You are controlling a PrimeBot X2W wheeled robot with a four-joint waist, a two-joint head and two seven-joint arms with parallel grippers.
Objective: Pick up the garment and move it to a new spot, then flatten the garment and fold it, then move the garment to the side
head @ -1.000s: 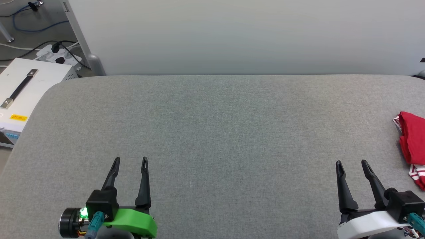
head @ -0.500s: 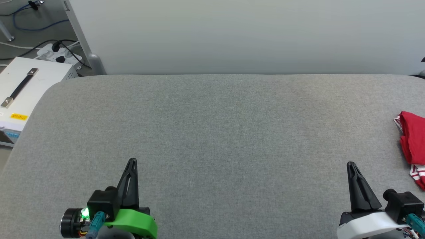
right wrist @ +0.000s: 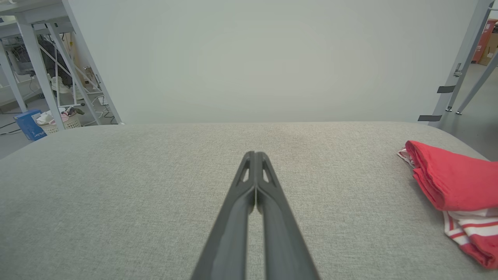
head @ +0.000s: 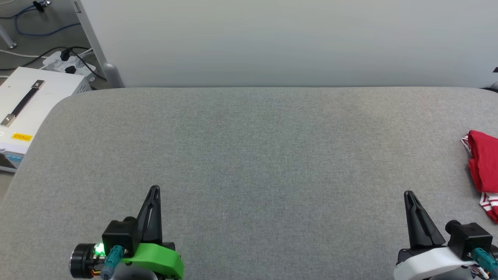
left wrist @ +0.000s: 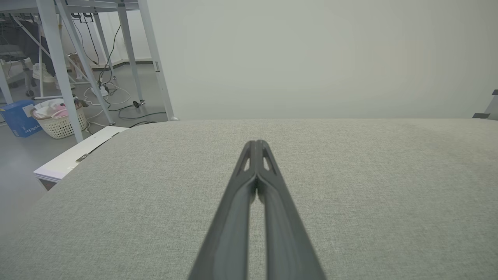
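1. Head view: the garment (head: pixel 484 167) lies in a folded stack on the right end of the desk (head: pixel 249 155), partly cut off by the picture's border. Red cloth sits on top, with red-and-white striped trim showing at the side nearer the desk's front.
2. Head view: the left fingers (head: pixel 153 214) are pressed together and hold nothing, near the desk's front left. The right fingers (head: pixel 418 223) are likewise closed and empty near the desk's front right, apart from the stack.
3. Left wrist view: the left fingers (left wrist: pixel 233 217) meet tip to tip above the bare grey cloth of the desk (left wrist: pixel 389 194), pointing toward its far edge.
4. Right wrist view: the right fingers (right wrist: pixel 233 225) are shut with no gap at the tips. The garment (right wrist: pixel 447 182) rests on the desk (right wrist: pixel 116 194) toward its right end, a rolled red fold above a striped white layer.
5. Judgement on handling: it looks light, soft and limp, so it will probably sag and unroll when lifted rather than keep its shape.
6. Judgement on the grasp: the raised red fold facing the desk's middle looks like the easiest place to pinch. The fingers must open first, and a deep bite may catch several layers at once.
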